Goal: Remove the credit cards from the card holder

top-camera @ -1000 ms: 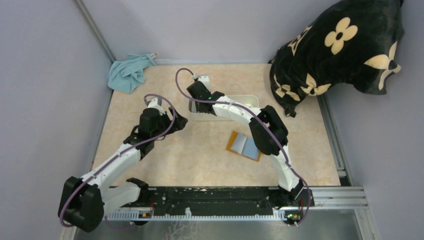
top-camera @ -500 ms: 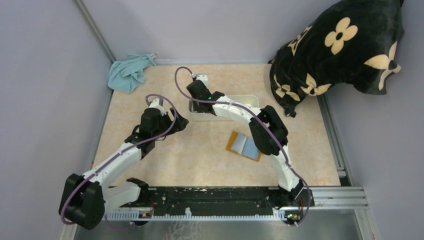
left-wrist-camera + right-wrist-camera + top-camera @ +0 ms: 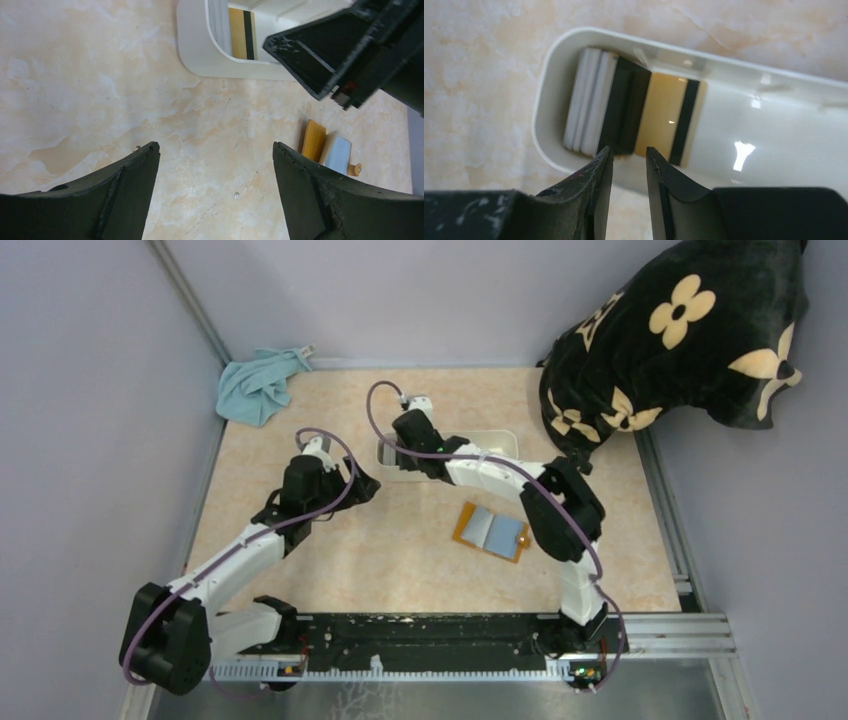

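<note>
Blue-grey card (image 3: 495, 530) sits on the card holder (image 3: 466, 525) mid-table, well apart from both arms, and the tan-gold card (image 3: 666, 117) lies flat in the white tray (image 3: 549, 100). Right gripper (image 3: 628, 152) hovers over that tray, jaws narrow and empty; left gripper (image 3: 215, 145) has its jaws wide, also empty. That blue-grey card looks thin, light, stiff and slick, so pinch an exposed edge and pin the leather

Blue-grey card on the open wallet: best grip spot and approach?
Take the blue-grey card by its right-hand short edge, where little of the orange wallet shows beside it. It lies flat and thin, so come down steeply from above on the right side and pry under that edge before pinching. Whether a pocket holds it, I cannot tell.
</note>
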You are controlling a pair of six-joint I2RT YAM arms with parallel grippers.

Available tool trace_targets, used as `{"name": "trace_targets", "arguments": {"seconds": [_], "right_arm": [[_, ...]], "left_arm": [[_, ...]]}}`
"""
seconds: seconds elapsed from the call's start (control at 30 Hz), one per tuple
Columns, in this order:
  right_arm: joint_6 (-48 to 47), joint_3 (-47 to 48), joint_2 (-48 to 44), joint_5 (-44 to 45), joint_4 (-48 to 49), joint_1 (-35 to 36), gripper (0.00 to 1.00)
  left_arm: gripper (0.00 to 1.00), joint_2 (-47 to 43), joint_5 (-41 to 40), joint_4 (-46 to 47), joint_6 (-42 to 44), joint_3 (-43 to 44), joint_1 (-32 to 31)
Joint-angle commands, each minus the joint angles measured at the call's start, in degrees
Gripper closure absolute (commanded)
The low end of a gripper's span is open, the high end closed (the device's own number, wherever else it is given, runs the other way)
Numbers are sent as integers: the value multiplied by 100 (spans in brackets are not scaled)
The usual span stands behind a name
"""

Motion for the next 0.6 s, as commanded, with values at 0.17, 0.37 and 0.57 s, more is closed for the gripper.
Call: {"name": "trace_targets", "arguments": {"seconds": [0.17, 0.37, 0.57], "right_arm": [[171, -2768, -3107, -84, 2483, -615, 69], [-161, -4110, -4329, -84, 2766, -818, 71], [-194, -5618, -5319, -477, 2637, -824, 100]], "left_arm": [[10, 249, 682, 541, 47, 106, 33], [10, 274, 895, 728, 27, 164, 8], [8, 449, 767, 679, 117, 307, -269]]}}
